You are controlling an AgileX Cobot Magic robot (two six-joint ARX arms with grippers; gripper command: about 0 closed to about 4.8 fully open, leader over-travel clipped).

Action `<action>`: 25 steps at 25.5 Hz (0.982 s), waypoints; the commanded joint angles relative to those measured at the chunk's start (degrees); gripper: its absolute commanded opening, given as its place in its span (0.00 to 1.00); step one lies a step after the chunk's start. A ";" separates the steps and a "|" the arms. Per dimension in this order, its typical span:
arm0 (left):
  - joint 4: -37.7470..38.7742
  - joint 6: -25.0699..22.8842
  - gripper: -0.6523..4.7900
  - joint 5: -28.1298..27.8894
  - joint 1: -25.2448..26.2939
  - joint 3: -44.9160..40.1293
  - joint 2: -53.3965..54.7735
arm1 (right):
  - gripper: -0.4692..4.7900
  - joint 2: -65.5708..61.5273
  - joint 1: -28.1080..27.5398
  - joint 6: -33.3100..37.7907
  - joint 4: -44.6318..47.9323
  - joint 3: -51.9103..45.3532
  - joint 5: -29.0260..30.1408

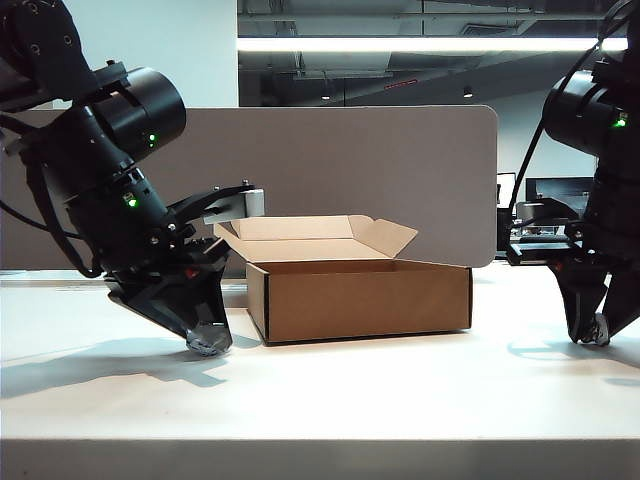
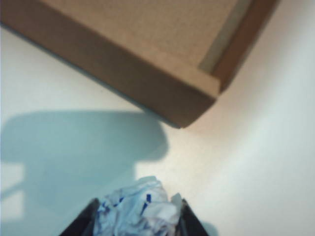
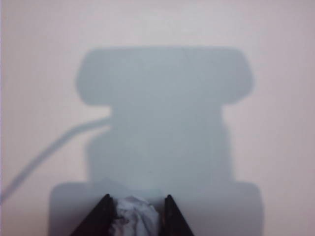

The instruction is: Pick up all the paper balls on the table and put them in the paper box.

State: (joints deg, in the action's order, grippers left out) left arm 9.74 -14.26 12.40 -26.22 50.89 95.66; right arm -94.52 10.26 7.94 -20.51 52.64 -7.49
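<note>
Crumpled white paper with blue marks fills the space between the left gripper's (image 2: pixel 139 216) fingers in the left wrist view: this paper ball (image 2: pixel 139 210) is pinched on both sides, and we see only its upper part, the rest cut off by the frame edge. In the exterior view the same ball (image 1: pixel 208 340) is a small pale wad at the left gripper's (image 1: pixel 208 338) tips, low over the table (image 1: pixel 400 390) and just beside the left wall of the paper box (image 1: pixel 365 298); we cannot tell whether it touches the tabletop. A second paper ball (image 3: pixel 133 216), whitish, sits clamped between the right gripper's (image 3: pixel 134 216) dark fingers in the right wrist view, again cropped at the frame edge. From outside it shows as a tiny pale spot (image 1: pixel 598 330) at the right gripper's (image 1: pixel 597 332) tips, near the table's right side and well apart from the box. We make out no third ball in any view.

Brown corrugated cardboard stands mid-table with its lid flap folded up at the back; its inside is hidden from the exterior camera by the front wall, and the left wrist view, blurred, catches only one corner (image 2: pixel 192 105) and a stretch of bare floor inside. White tabletop lies open in front of the box and between the box and the right gripper. A grey-brown partition panel (image 1: pixel 380 160) closes the scene behind.
</note>
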 commanded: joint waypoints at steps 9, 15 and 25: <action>4.35 1.22 0.43 0.28 0.04 9.46 -8.90 | 0.37 3.34 0.02 -0.85 -8.74 11.39 2.80; 9.92 1.18 0.45 0.15 0.07 14.23 -8.79 | 0.37 3.32 0.02 -1.18 -14.97 17.62 2.36; 6.91 1.70 0.45 1.68 0.00 14.34 -7.41 | 0.37 3.32 3.26 0.66 -8.61 17.70 9.20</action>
State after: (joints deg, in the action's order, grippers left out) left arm 18.83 -13.17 13.67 -26.22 64.93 88.23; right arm -91.50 12.47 7.38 -32.01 69.87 -0.36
